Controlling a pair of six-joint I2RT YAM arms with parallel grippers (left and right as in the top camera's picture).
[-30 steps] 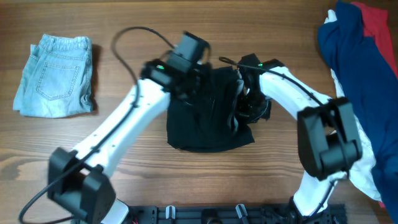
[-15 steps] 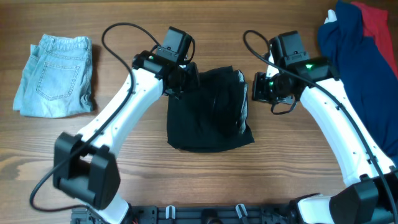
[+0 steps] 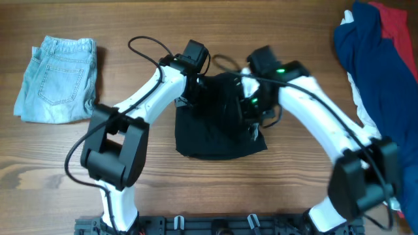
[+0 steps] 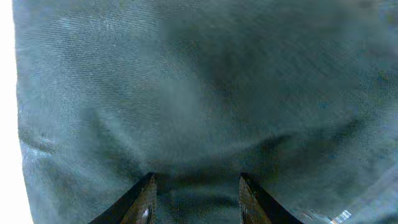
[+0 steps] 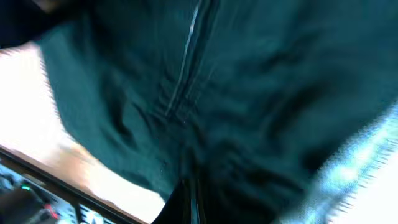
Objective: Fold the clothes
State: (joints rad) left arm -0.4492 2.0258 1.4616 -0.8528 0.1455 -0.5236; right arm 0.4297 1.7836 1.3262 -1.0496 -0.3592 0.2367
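The black garment (image 3: 219,127) lies folded in a rough rectangle at the table's middle. My left gripper (image 3: 194,86) is over its upper left edge; in the left wrist view its fingers (image 4: 196,190) are open, with the black fabric (image 4: 199,93) filling the view close under them. My right gripper (image 3: 251,108) is above the garment's right part; in the right wrist view its fingers (image 5: 188,198) are pressed together, and creases in the black fabric (image 5: 249,93) run toward the tips. That view is blurred.
Folded light-blue denim (image 3: 59,78) lies at the far left. A pile of navy blue (image 3: 366,59), red (image 3: 398,26) and white (image 3: 385,163) clothes lies along the right edge. Bare wooden table (image 3: 294,189) surrounds the black garment.
My right gripper has swung left from beside the garment's right edge to above its right part. My left gripper has moved down and slightly left along the upper left edge.
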